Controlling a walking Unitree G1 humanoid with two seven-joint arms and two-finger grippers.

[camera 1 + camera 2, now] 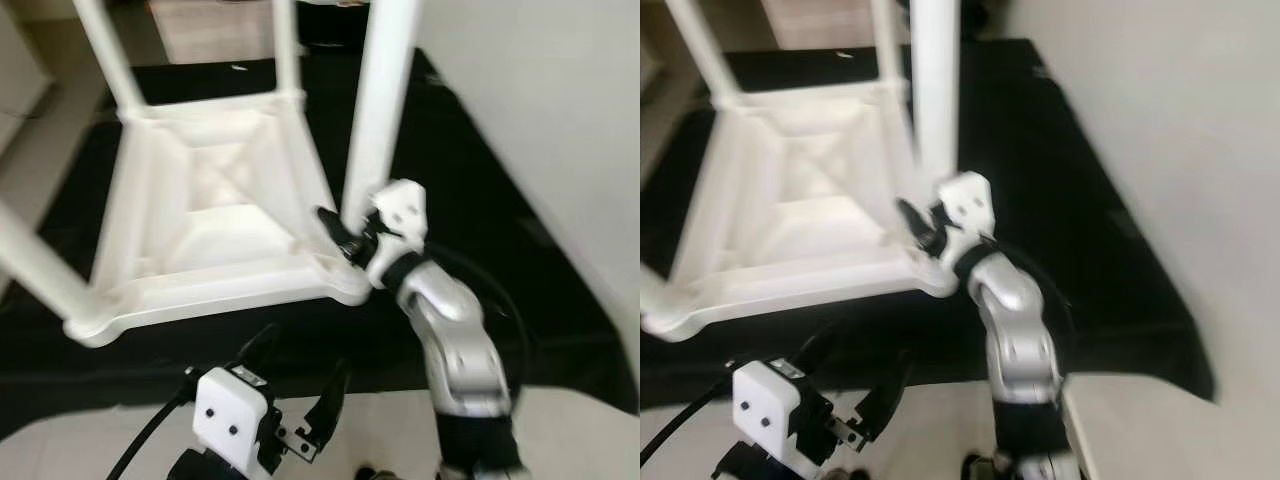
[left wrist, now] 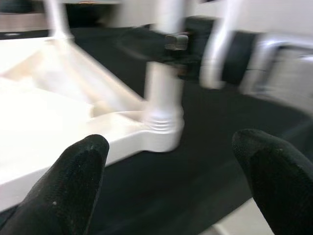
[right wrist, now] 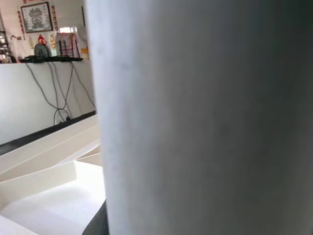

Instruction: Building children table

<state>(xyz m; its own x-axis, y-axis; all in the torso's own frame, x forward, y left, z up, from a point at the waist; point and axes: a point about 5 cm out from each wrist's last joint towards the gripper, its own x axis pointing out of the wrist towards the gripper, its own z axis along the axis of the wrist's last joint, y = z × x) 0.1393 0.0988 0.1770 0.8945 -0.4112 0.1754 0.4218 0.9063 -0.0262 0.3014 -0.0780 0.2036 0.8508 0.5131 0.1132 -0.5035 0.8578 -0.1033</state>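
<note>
A white plastic children's table lies upside down on a black mat, its legs pointing up. My right gripper is at the foot of the near right leg, just above the corner socket, and looks shut on it; one black finger shows beside the leg. That leg stands very close in the right wrist view. My left gripper hovers low in front of the table's near edge, open, its fingers wide apart with nothing between them.
Three more legs rise from the other corners. A white wall runs along the right of the mat. Pale floor lies at the mat's near edge. The picture is blurred.
</note>
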